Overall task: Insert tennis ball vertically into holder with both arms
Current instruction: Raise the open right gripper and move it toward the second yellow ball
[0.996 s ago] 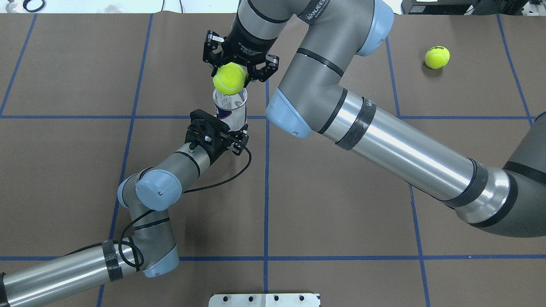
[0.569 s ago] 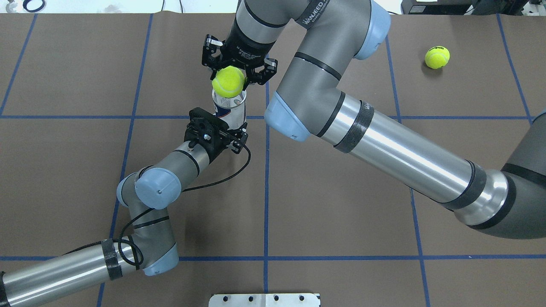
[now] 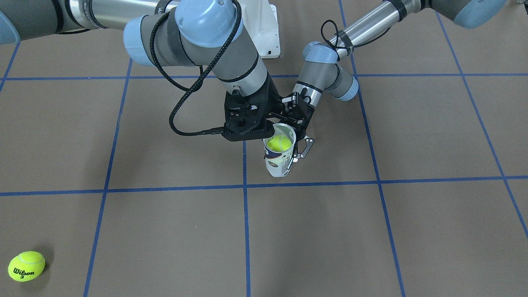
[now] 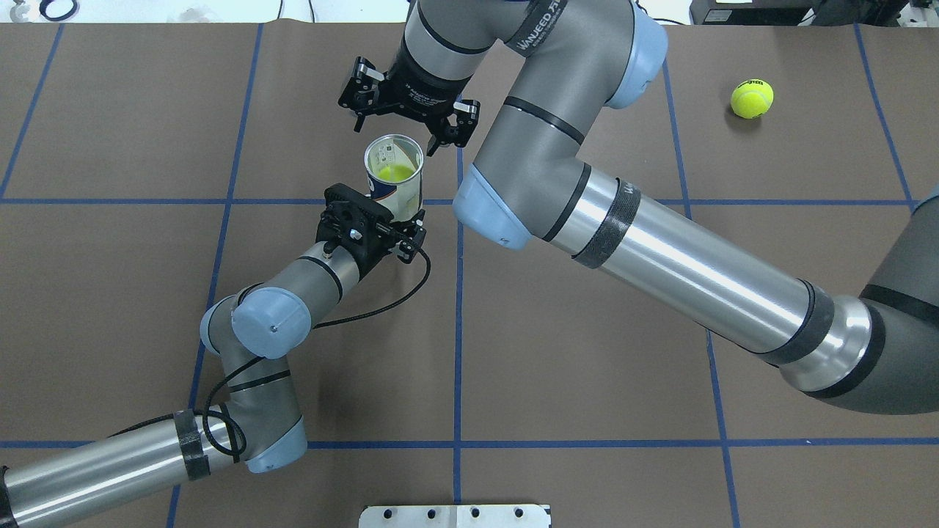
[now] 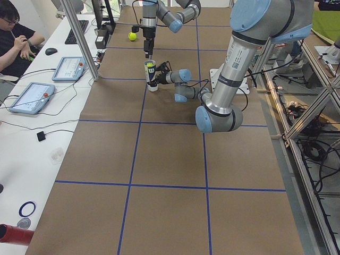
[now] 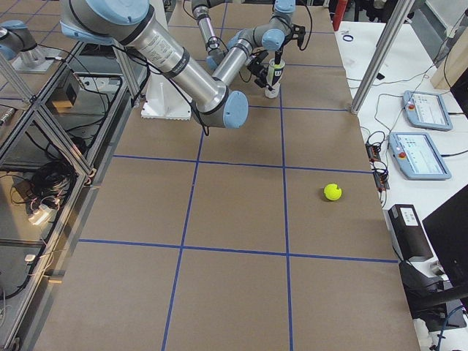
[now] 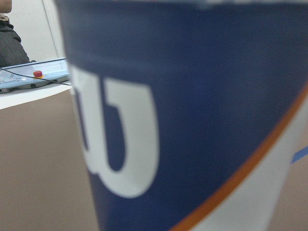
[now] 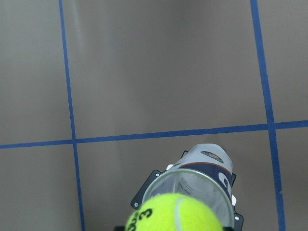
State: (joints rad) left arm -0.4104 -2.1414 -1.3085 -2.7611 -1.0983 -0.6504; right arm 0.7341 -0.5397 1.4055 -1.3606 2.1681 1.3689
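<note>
**Yellow-green ball inside the upright tube, one end effector holding, one open**

Nearest the robot, the left end effector (image 4: 402, 233) is clamped on the lower part of the holder (image 4: 400, 192), which it holds upright above the brown surface (image 4: 110, 308). Its wrist view is filled by the tube's navy print, white W and orange stripe, and shows nothing of the contents. The overhead view looks down the open mouth to the tennis ball (image 4: 395, 173) within. The right wrist view shows the ball large, in front of the rim. Just beyond the holder, the right end effector (image 4: 398, 126) hangs above the mouth with its fingers spread and empty. Farthest off, a second ball (image 4: 752, 99) lies well apart.
</note>
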